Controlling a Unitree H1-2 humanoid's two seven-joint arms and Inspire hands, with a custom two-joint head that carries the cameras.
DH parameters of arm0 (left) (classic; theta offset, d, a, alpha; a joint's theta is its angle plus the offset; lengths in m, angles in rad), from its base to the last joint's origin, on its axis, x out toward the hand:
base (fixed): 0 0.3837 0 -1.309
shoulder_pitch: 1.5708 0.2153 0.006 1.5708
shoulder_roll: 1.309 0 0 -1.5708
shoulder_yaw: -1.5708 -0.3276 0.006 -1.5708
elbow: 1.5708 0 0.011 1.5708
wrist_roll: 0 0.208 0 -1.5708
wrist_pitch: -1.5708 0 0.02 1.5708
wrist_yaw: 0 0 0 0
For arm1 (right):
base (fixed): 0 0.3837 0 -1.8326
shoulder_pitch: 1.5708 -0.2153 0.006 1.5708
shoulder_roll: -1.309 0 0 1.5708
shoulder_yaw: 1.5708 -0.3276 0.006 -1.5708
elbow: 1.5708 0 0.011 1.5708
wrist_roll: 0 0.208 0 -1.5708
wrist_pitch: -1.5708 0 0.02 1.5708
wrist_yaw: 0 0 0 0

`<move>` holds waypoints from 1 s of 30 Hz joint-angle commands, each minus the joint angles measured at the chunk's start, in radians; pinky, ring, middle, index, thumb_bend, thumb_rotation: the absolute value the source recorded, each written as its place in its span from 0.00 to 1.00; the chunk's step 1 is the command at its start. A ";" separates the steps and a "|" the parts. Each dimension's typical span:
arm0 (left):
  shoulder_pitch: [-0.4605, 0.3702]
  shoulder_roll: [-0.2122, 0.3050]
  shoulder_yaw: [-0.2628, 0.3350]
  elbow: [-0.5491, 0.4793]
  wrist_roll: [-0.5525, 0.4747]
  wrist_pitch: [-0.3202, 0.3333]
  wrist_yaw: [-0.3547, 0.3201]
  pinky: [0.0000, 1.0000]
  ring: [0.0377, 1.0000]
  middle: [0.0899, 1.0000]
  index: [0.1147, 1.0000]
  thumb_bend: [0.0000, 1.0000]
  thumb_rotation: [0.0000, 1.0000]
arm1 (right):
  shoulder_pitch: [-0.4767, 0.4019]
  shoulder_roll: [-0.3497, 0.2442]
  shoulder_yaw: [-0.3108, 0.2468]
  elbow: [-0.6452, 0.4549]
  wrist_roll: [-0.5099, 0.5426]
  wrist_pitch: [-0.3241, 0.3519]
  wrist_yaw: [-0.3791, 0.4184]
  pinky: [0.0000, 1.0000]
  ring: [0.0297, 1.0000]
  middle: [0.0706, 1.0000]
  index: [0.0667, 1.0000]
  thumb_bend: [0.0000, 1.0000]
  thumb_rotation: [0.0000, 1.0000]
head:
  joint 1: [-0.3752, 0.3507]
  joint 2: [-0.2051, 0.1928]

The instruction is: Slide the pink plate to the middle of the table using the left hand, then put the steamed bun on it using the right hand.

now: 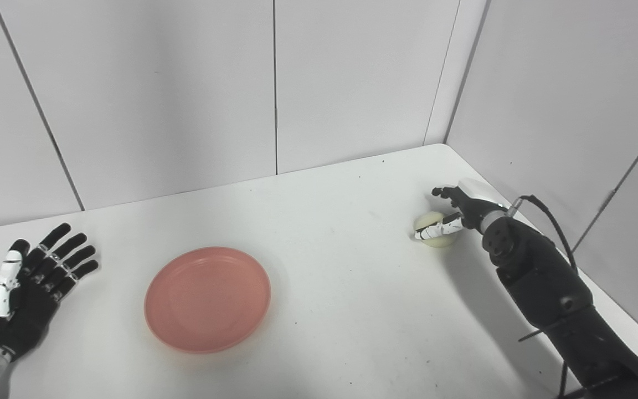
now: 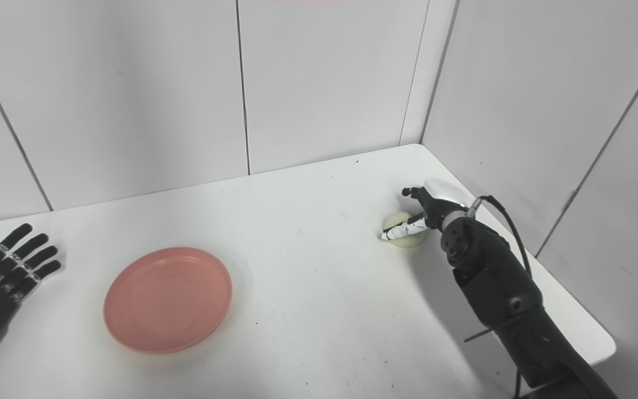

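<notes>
Our right robot hand [image 1: 454,213] curls around the steamed bun [image 1: 436,229] near the counter's [image 1: 352,310] right edge. The pink plate [image 1: 207,299] lies left of centre, bare counter between them. Our left robot hand [image 1: 22,288] rests spread and empty.

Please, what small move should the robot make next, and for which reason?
Probably the right robot hand should finish closing on the steamed bun and lift it a little off the table. Its fingers already wrap the bun near the right edge, while the pink plate lies empty left of the middle and the left robot hand rests open, apart from the plate.
</notes>
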 commanded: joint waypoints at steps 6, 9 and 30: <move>0.111 -0.001 -0.014 0.061 0.041 0.105 0.044 0.80 0.80 0.81 0.83 0.55 0.87 | -0.047 -0.038 -0.015 -0.046 -0.029 0.004 0.079 0.75 0.81 0.82 0.84 0.98 0.38 | 0.001 0.006; 0.114 0.000 -0.015 0.050 0.042 0.107 0.042 0.80 0.80 0.82 0.83 0.56 0.86 | -0.050 -0.038 -0.020 -0.047 -0.037 0.004 0.108 0.73 0.77 0.78 0.83 0.97 0.36 | 0.003 0.013; 0.138 -0.001 -0.018 -0.023 0.035 0.142 0.047 0.83 0.83 0.84 0.85 0.55 0.87 | -0.044 -0.003 -0.056 -0.064 -0.199 0.002 0.175 0.51 0.56 0.61 0.66 0.84 0.04 | 0.001 0.034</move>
